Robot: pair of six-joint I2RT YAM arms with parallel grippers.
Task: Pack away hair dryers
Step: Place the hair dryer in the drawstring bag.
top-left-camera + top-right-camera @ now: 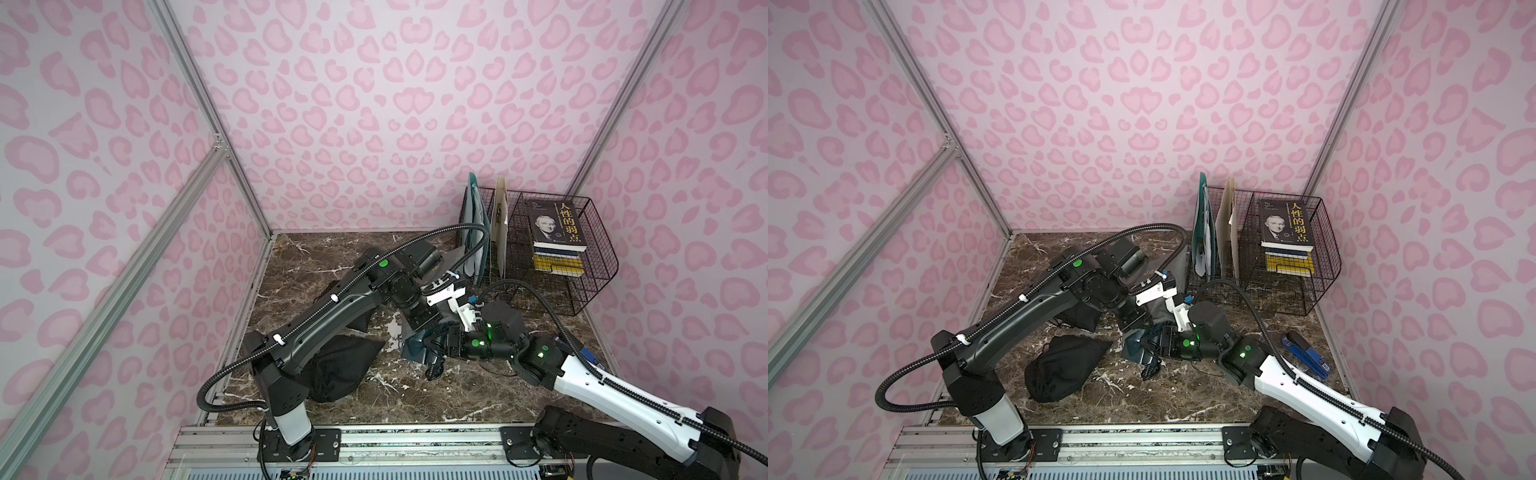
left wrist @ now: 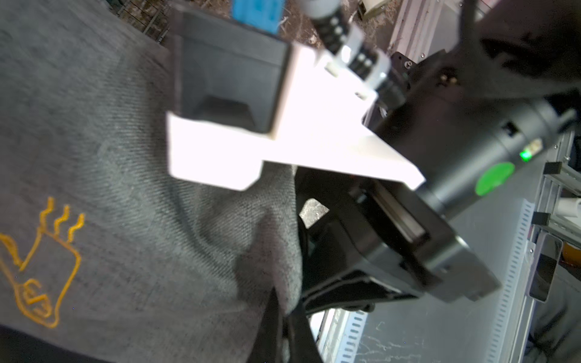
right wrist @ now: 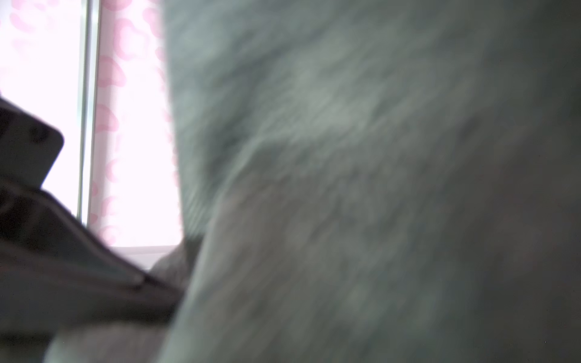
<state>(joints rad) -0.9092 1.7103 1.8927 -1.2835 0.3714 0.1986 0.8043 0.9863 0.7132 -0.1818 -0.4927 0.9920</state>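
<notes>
The left gripper (image 2: 283, 306) is shown shut on the edge of the grey pouch (image 2: 151, 176), while the dark teal hair dryer (image 1: 1136, 347), mid-table, is half hidden by the right gripper (image 1: 1155, 348), whose opening cannot be told.

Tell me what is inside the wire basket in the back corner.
A stack of books lies in the wire basket; the top book has a dark cover with a man's portrait. The lower books show only edges; their covers are hidden.
</notes>
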